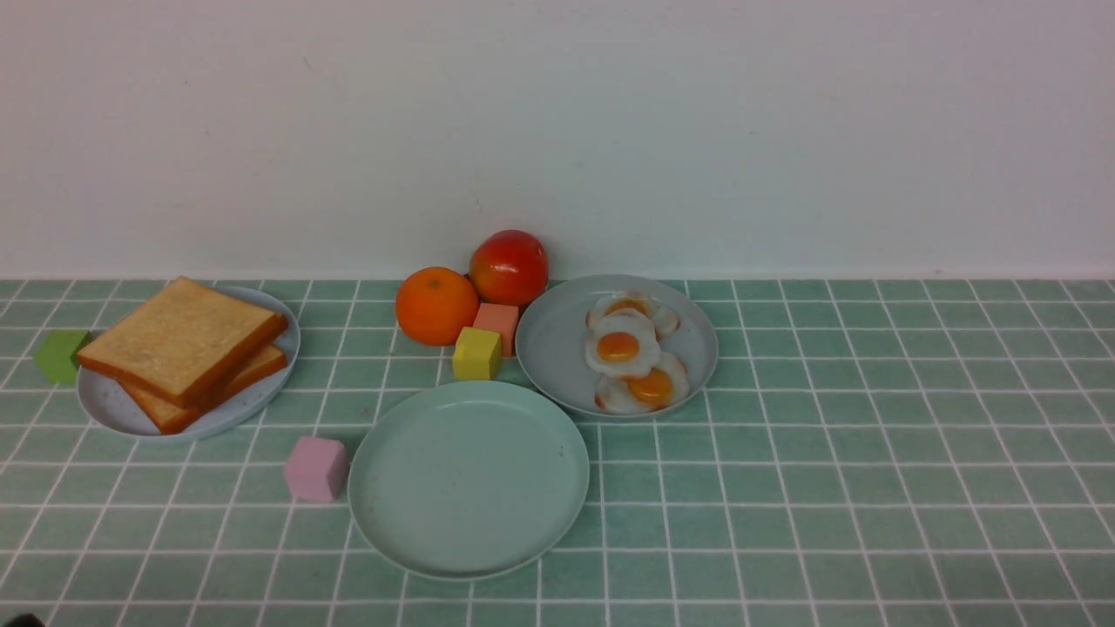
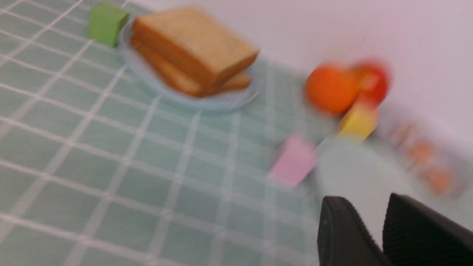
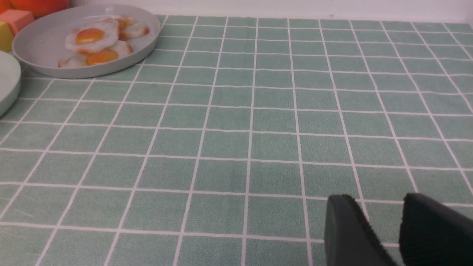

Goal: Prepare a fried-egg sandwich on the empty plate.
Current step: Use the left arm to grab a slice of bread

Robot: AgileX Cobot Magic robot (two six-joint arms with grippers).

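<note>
- Front view: bright, even, diffuse light. Whole frame sharp. Faint soft shadows beneath orange [image 1: 435, 306] and pink cube [image 1: 315, 468].
- Left wrist view: strong motion blur, heaviest toward 3 o'clock. Fried eggs [image 2: 421, 155] smeared to blobs, empty plate [image 2: 351, 177] reduced to pale patch. Toast [image 2: 192, 48] at 11 o'clock soft-edged but legible.
- Right wrist view: crisp. Worktop [image 3: 236, 140] weave visible.

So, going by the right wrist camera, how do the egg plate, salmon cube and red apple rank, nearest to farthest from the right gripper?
1. Egg plate: nearest the right gripper, ahead and to its left.
2. Salmon cube: just beyond the plate's far rim.
3. Red apple: farthest, behind the cube.
</note>
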